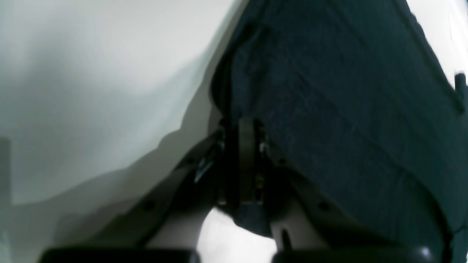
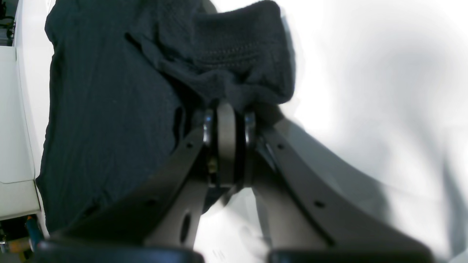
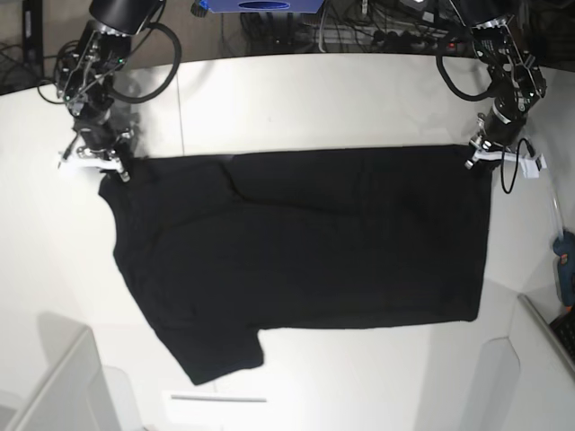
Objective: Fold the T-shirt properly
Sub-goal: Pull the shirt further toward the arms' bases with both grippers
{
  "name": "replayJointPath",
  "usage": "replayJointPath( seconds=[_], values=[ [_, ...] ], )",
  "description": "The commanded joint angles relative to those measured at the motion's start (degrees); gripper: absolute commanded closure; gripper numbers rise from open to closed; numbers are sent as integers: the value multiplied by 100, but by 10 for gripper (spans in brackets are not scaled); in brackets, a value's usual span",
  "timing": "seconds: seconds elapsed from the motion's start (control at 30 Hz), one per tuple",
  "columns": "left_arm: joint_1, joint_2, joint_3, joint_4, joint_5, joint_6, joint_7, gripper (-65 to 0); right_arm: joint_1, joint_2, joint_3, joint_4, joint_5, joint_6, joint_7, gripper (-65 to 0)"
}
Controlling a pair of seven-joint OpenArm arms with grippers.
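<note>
Left wrist view: the left gripper is showing close up, its fingers together and clamping on a dark fold of the T-shirt; the cloth's weave and ridges are reading clearly here, and the white bench is lying bare to the left of the cloth.

Right wrist view: the right gripper is showing with its fingers together, pinching a bunched lump of the T-shirt; a stitched hem is visible on the bunch above the jaws, a detail the other views are not giving. The bench is filling the right side.

Base view: only this view is giving the whole layout. The T-shirt is hanging spread from the grippers, plain black side up, its far edge lifted off the bench, one sleeve pointing toward the near edge. The right gripper is sitting at the cloth's far corner on the view's left, the left gripper at the far corner on the view's right.

Count: one T-shirt, two grippers, two arms, one bench.

Edge item: a blue tool is lying at the bench's right edge.
</note>
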Motion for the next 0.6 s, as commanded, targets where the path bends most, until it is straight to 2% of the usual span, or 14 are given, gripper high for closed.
replayJointPath(
  seconds=[0.0,0.17,0.43,0.57],
  values=[
    [50,-130,-28,92,-20,4,-41,0,-59,18,12,70,-50,-6,-65,0],
    [235,-306,-28,101,-46,4,-41,0,-314,-8,12,483,-58,-6,-65,0],
    [621,-324,-19,391,-46,-14,-32,0,-929,-61,12,1151,-50,-15,-100,0],
    [1008,-297,-19,910,-46,-242,-32,0,-1281,-114,12,1459,-50,-15,-82,0]
  ],
)
